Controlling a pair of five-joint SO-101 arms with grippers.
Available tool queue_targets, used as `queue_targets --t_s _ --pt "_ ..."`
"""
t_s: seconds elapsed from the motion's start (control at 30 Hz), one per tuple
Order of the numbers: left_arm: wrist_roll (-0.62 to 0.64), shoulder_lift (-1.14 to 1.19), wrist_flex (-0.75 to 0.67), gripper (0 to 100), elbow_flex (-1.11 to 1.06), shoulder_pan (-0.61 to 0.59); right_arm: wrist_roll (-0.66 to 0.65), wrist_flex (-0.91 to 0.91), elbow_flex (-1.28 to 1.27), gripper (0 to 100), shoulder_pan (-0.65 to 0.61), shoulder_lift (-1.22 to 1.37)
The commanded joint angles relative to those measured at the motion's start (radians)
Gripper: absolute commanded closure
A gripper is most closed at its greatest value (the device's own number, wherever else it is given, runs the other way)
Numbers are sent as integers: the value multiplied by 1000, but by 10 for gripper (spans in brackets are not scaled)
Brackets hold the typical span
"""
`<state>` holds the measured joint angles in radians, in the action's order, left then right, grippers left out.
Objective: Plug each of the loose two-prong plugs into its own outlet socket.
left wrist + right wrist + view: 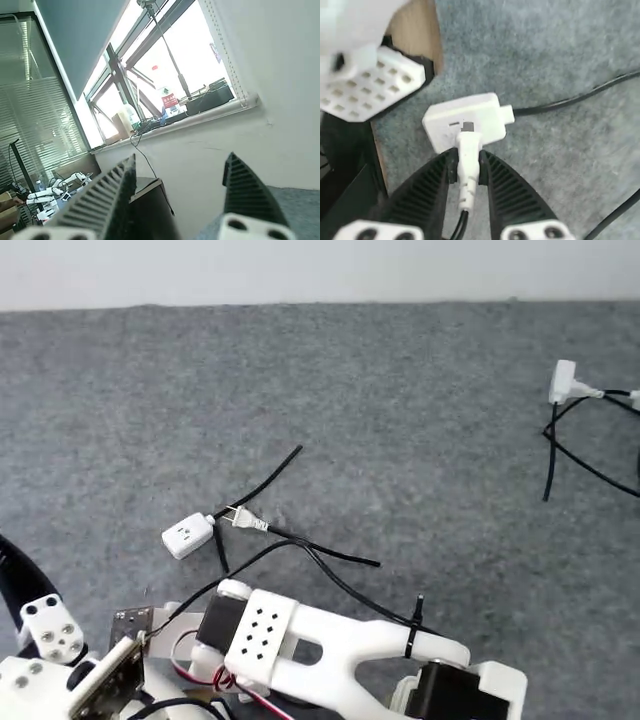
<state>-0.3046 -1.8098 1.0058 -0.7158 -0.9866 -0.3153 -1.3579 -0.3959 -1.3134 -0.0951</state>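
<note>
1. Right gripper (pixel 468 161): ribbed black jaws pinch a white moulded plug (pixel 468 142), its tip touching a boxy white socket (pixel 470 120) on fuzzy grey carpet (pixel 560 60).
2. Left gripper (pixel 180 197): serrated jaws spread wide.
3. Second socket (pixel 563 382): at the carpet's 2 o'clock edge.

Quick tally: three white sockets, I think. There's the middle socket (pixel 187 536), the far socket (pixel 563 381), and a third socket (pixel 462 122) that looks like a separate one. Three plugs I can count: loose plug (pixel 247 521), second plug (pixel 468 142) and the one in the far socket. Two tools: left tool (pixel 181 158), right tool (pixel 468 156).
</note>
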Motion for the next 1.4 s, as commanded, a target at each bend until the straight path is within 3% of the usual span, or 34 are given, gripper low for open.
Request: queue_targets --t_s 0.0,1.13,1.37 --pt "-9 -12 32 717 39 -3 -9 38 6 990 -8 -53" --pt "-14 -11 189 717 124 -5 14 81 11 990 4 -51" --pt "-14 -9 193 717 283 -5 12 139 -11 990 116 -33"
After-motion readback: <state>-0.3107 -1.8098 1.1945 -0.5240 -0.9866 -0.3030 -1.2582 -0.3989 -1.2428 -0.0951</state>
